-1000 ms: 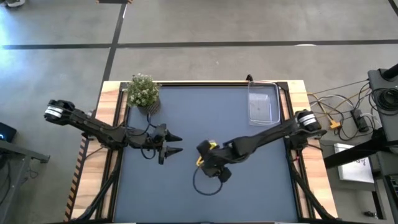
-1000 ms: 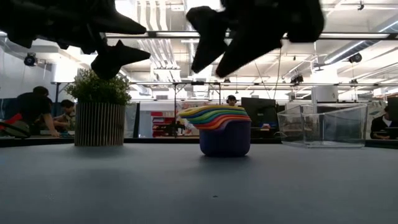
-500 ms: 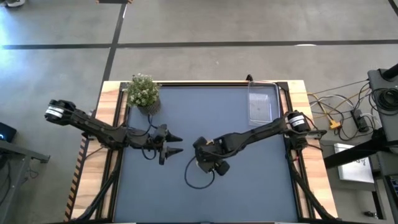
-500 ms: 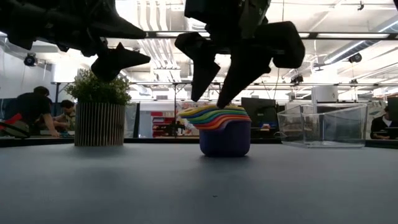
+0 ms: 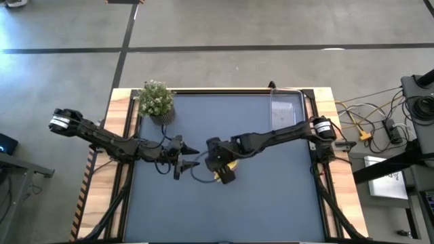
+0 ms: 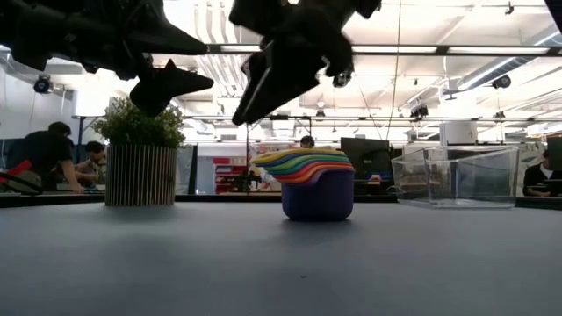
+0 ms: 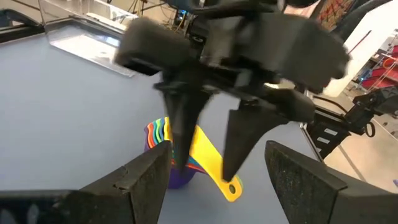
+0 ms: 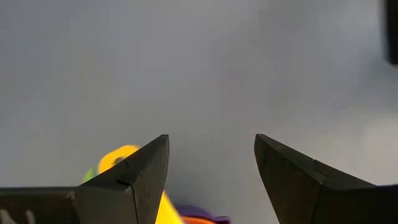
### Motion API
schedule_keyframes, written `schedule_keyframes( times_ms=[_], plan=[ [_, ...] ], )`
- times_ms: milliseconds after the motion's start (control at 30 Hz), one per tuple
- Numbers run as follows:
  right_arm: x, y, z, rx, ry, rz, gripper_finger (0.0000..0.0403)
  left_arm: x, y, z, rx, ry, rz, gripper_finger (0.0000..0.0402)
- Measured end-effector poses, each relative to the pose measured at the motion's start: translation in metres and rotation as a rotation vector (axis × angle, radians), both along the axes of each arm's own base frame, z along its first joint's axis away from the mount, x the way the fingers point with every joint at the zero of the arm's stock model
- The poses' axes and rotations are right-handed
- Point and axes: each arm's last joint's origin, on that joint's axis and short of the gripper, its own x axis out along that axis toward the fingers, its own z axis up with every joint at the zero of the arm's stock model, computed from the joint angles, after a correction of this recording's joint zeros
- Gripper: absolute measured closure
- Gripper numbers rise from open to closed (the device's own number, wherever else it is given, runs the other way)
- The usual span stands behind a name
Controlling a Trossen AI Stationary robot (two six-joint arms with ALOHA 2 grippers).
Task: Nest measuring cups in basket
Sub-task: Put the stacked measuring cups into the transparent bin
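Overhead, right gripper [image 6: 263, 83] open above nested measuring cups [image 6: 312, 180], plant [image 6: 140, 162] beside.

No legible text, labels, brands, numbers or signs are found in any view. Nothing readable is seen on the tabletop or on the arms, and the room signage behind is too small to be read.
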Motion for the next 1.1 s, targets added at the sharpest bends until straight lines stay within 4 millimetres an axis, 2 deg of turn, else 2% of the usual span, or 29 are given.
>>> schedule_keyframes(
  times_ms=[200, 367, 500, 767, 967, 1100],
  plan=[
    [0.006, -0.003, -0.028, 0.001, 0.079, -0.075, 0.0177, -0.001, 0.0, 0.001, -0.001, -0.005, 0.0, 0.016],
    [0.007, 0.003, -0.047, -0.015, 0.144, -0.054, 0.0177, -0.001, 0.0, 0.001, 0.002, -0.006, -0.001, 0.016],
    [0.001, 0.007, -0.05, -0.024, 0.21, -0.044, 0.0177, -0.001, 0.0, 0.001, 0.002, -0.003, -0.003, 0.016],
    [-0.013, 0.006, -0.022, -0.004, 0.222, -0.079, 0.0177, -0.001, 0.0, 0.001, 0.001, -0.006, -0.003, 0.016],
    [-0.028, 0.008, 0.022, 0.05, 0.124, -0.118, 0.0177, -0.001, 0.0, 0.001, 0.0, -0.006, -0.003, 0.016],
    [-0.043, 0.009, 0.047, 0.123, 0.068, -0.208, 0.0177, -0.001, 0.0, 0.001, -0.001, -0.004, -0.003, 0.016]
  ],
)
